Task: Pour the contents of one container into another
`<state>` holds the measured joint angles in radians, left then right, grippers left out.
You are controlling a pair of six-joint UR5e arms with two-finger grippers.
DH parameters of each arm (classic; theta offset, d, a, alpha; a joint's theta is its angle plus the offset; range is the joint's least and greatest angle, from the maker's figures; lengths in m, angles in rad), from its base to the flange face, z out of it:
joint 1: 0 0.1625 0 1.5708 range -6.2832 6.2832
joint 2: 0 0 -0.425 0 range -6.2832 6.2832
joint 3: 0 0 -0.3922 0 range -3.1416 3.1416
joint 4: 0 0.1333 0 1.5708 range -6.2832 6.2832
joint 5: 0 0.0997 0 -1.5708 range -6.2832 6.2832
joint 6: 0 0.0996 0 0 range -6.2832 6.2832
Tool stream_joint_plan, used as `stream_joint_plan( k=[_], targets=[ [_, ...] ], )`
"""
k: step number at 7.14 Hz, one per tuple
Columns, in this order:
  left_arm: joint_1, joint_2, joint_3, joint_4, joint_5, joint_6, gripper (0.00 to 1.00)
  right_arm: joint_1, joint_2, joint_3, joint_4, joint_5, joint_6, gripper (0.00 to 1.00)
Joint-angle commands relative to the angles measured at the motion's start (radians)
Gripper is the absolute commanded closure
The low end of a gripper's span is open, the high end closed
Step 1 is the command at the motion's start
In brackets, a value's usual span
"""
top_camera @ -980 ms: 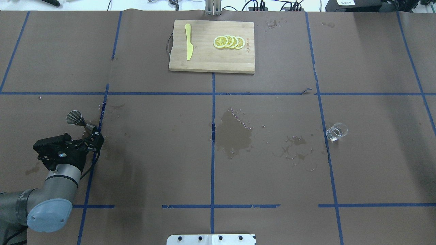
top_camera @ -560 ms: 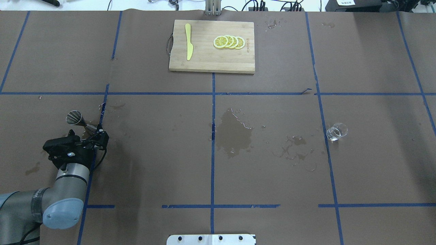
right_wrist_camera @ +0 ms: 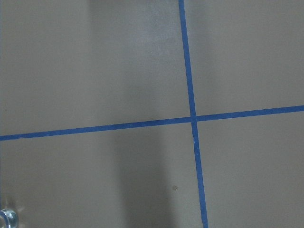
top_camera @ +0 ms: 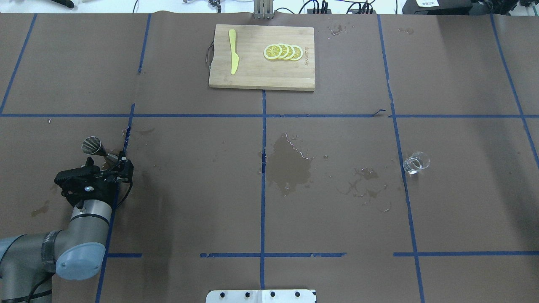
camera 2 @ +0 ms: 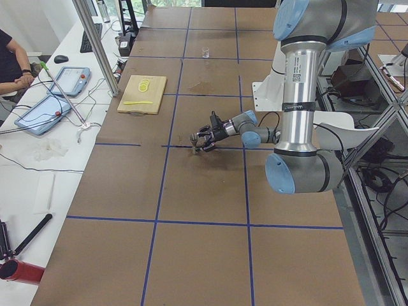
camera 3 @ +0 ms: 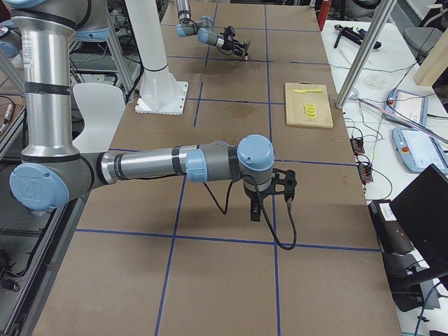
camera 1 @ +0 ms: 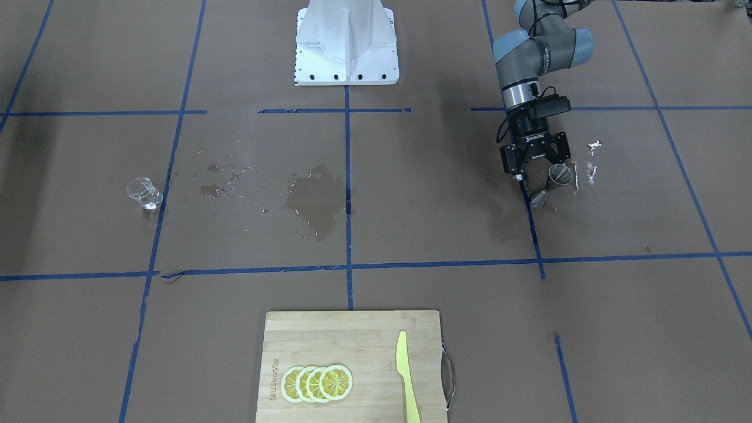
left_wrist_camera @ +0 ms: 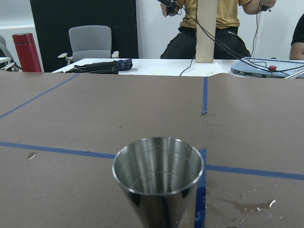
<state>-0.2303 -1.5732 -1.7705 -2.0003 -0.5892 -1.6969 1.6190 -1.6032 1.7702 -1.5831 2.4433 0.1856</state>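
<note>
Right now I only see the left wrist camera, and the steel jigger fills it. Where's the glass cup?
Observer: The glass cup stands far on the robot's right side, beside a blue tape line.
Operator: Anything wet between them?
Observer: Yes, a dark spill patch lies mid-table, between glass cup and jigger.
Operator: Is my left hand shut?
Observer: No, the left hand is open at the jigger.

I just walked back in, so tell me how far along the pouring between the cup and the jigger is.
Done: nothing visibly; the jigger looks empty, and the cup stands alone far off to the robot's right, beyond wet patches. In hand: the left gripper is open at the jigger, not gripping it. Left: grasp, bring cup and jigger together, pour.
</note>
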Motion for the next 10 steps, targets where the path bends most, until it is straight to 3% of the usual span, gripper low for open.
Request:
stream_joint_plan(
  k=[1,6,7,9,10],
  targets=[
    [-0.01,-0.001,0.0,0.0,-0.001,0.0,0.25,-0.001,0.002,0.0,0.0,0.0,0.0,0.0],
    [-0.009,-0.004,0.019,0.0,-0.001,0.0,0.55,-0.001,0.002,0.0,0.0,0.0,0.0,0.0],
    [-0.009,-0.005,0.019,-0.002,-0.001,-0.001,0.64,-0.001,0.0,0.0,0.0,0.0,0.0,0.0],
    [-0.01,-0.024,0.014,-0.002,-0.001,-0.001,1.0,-0.001,0.002,0.0,0.0,0.003,0.0,0.0],
    [-0.012,-0.022,0.003,-0.003,-0.001,-0.001,1.0,-0.001,0.002,0.0,0.0,0.003,0.002,0.0]
  ],
)
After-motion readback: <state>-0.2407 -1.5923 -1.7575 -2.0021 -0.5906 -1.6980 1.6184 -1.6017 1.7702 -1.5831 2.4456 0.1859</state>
